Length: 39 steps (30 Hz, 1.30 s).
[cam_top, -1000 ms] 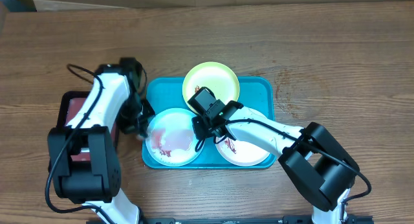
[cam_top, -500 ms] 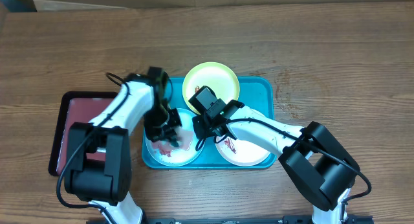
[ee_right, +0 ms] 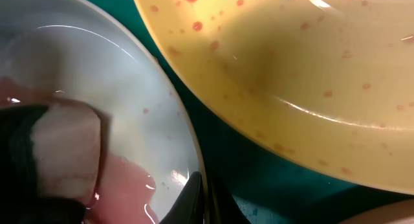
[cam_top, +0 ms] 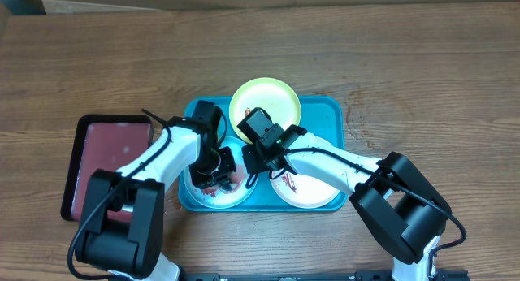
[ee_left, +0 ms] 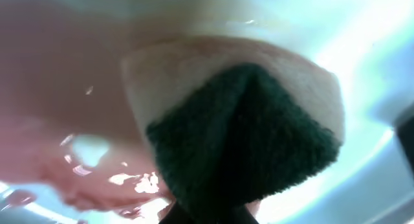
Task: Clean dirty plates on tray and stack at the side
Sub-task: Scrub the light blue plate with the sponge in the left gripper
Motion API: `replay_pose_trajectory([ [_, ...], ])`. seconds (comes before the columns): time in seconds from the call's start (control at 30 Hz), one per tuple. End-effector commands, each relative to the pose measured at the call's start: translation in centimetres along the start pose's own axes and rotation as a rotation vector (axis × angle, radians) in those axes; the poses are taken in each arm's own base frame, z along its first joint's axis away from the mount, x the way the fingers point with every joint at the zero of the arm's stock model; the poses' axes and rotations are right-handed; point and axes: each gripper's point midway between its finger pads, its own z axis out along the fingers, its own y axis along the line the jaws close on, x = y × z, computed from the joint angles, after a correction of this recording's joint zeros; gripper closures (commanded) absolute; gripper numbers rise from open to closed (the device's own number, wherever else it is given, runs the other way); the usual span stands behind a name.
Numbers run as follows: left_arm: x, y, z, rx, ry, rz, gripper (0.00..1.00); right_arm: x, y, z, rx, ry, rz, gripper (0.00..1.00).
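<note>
Left gripper (cam_top: 218, 167) clamped on the sponge (ee_left: 246, 133), pressing it onto the light blue plate (cam_top: 201, 193) directly beneath, in the tray (cam_top: 327, 110) — right gripper (ee_right: 202, 188) pinches that plate's right rim, likely so it can't slide.

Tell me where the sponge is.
The sponge is in the left gripper, pressed on the light blue plate at the near-left corner of the tray, beside the white plate.
</note>
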Motion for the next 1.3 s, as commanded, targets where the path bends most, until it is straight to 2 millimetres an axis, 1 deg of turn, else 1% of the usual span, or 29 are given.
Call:
replay_pose_trajectory([
  [0.0,1.1,9.2,2.1,-0.441,-0.025,-0.115,0.96,0.1,-0.6,0.8,0.021,0.008,-0.004,0.96],
  [0.13,0.9,10.8,1.1,-0.542,-0.067,-0.139,0.96,0.1,-0.6,0.8,0.021,0.008,-0.003,0.96],
  [0.23,0.6,11.2,0.7,-0.570,-0.083,-0.134,0.96,0.2,-0.6,0.8,0.022,0.009,-0.003,0.96],
  [0.33,0.1,10.8,0.1,-0.570,-0.091,-0.134,0.96,0.2,-0.6,0.8,0.022,0.009,-0.003,0.96],
  [0.4,-0.6,10.5,-0.8,-0.578,-0.106,-0.132,0.96,0.1,-0.6,0.8,0.022,0.008,-0.003,0.96],
  [0.6,-3.1,9.2,-5.1,-0.620,-0.180,-0.146,0.96,0.2,-0.6,0.8,0.022,0.009,-0.003,0.96],
  [0.73,-4.1,7.7,-6.9,-0.578,-0.201,-0.156,0.96,0.1,-0.6,0.7,0.021,0.008,-0.003,0.96],
  [0.8,-4.1,6.7,-6.9,-0.526,-0.185,-0.162,0.96,0.0,-0.5,0.5,0.018,0.002,-0.004,0.96],
  [0.9,-3.4,4.4,-5.8,-0.389,-0.112,-0.153,0.96,-0.5,-0.1,-0.5,0.006,-0.018,-0.006,0.96],
  [0.93,-3.1,3.3,-5.4,-0.328,-0.079,-0.132,0.96,-0.6,0.0,-0.8,0.001,-0.026,-0.006,0.96],
  [1.03,-2.3,-0.2,-4.3,-0.148,0.000,0.011,0.96,-1.0,0.3,-1.6,-0.010,-0.044,-0.008,0.96],
  [1.07,-2.0,-0.9,-4.0,-0.116,0.013,0.047,0.96,-1.0,0.3,-1.6,-0.009,-0.044,0.000,0.96],
  [1.13,-1.4,-1.7,-3.6,-0.087,0.032,0.074,0.96,-0.9,0.3,-1.6,-0.007,-0.041,0.011,0.96],
  [1.27,-0.1,-2.1,-2.5,-0.098,0.053,0.109,0.96,-0.9,0.1,-1.6,-0.001,-0.039,0.011,0.96],
])
